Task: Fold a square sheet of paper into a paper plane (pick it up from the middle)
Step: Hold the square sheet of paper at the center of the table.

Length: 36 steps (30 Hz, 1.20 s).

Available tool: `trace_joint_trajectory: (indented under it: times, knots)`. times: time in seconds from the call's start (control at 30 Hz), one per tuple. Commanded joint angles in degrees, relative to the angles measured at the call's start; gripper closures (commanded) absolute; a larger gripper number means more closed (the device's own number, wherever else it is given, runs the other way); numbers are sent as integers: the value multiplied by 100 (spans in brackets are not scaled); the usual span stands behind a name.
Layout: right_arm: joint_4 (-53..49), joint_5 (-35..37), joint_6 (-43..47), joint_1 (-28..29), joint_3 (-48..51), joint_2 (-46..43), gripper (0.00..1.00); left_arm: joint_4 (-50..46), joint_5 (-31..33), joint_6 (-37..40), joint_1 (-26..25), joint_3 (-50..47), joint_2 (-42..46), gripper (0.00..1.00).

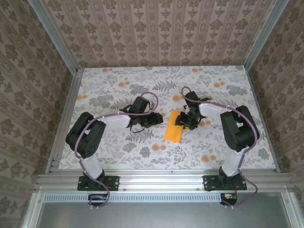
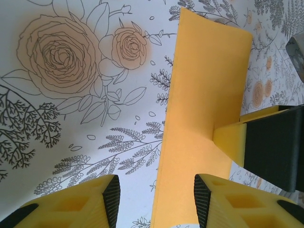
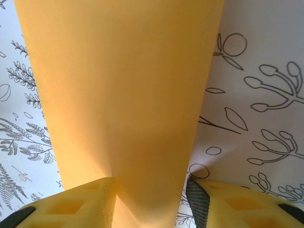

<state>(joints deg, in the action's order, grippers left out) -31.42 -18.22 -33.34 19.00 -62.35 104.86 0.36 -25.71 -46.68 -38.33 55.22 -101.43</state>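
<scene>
Orange-yellow, folded narrow: square sheet of paper (image 1: 173, 130) (image 2: 204, 95) (image 3: 123, 95) | lies on floral tablecloth (image 1: 118, 88) (image 2: 71, 142), just right of centre | left gripper (image 1: 156, 118) (image 2: 156, 186): stands open, empty, one finger over the paper's edge | right gripper (image 1: 186, 121) (image 3: 151, 187): straddles the paper's right long edge, jaws apart (clamped or only touching, cannot tell)

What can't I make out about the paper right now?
Top view: the paper is too small to read its creases; the right gripper covers its upper right part.
Right wrist view: the paper runs off the top edge; whether the jaws pinch it or just straddle it is unclear.
Left wrist view: the left gripper and the bottom edge hide its near end.
</scene>
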Motion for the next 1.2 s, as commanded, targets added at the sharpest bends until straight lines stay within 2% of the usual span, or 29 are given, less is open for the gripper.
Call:
trace_joint_trajectory:
  times: [0.0, 0.33, 0.6, 0.83, 1.03, 1.17]
  knots:
    - [92, 538, -49, 40, 142, 489, 52, -83, -43, 130, -55, 73, -70, 52]
    - [94, 574, -14, 42, 153, 580, 54, -103, -65, 141, -66, 104, -121, 52]
    - [98, 582, 20, 69, 90, 687, 50, -119, -81, 150, -78, 157, -167, 53]
    - [92, 609, 38, 79, 74, 750, 50, -68, -214, 154, -96, 218, -219, 53]
    - [-53, 627, 64, 83, 63, 793, 49, 138, -601, 102, -149, 346, -424, 60]
    - [-56, 644, 65, 77, 56, 823, 49, 149, -602, 63, -160, 367, -483, 65]
